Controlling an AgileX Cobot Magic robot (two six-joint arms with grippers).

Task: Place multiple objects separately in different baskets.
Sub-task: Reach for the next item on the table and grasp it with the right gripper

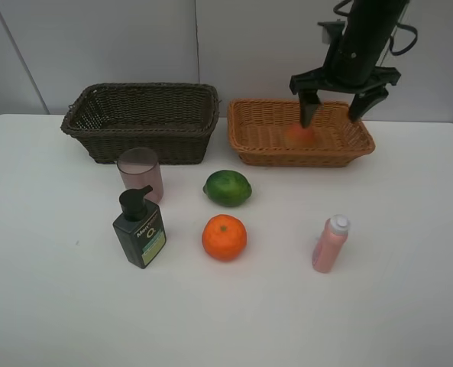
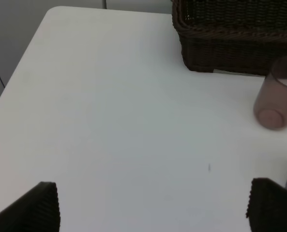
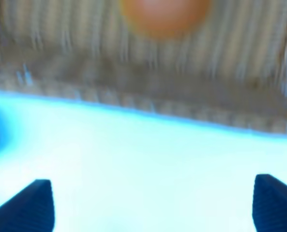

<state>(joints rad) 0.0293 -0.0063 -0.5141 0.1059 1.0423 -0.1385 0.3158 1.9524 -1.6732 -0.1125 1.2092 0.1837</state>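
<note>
The orange-red peach [image 1: 300, 136] lies in the light orange-tan basket [image 1: 249, 134], so one item looks placed. The right gripper [image 1: 333, 116] hangs just above it, jaws apart, holding nothing. The dark brown basket [image 1: 142, 115] shows nothing inside. Left on the table are the pink cup [image 1: 140, 174], pump bottle [image 1: 140, 229], lime [image 1: 228, 187], orange [image 1: 224, 237] and pink bottle [image 1: 330, 245]. The left gripper [image 2: 153, 205] gapes wide over bare table near the cup.

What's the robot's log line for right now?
right gripper: open above tan basket | peach: inside tan basket | left gripper: open, empty
</note>
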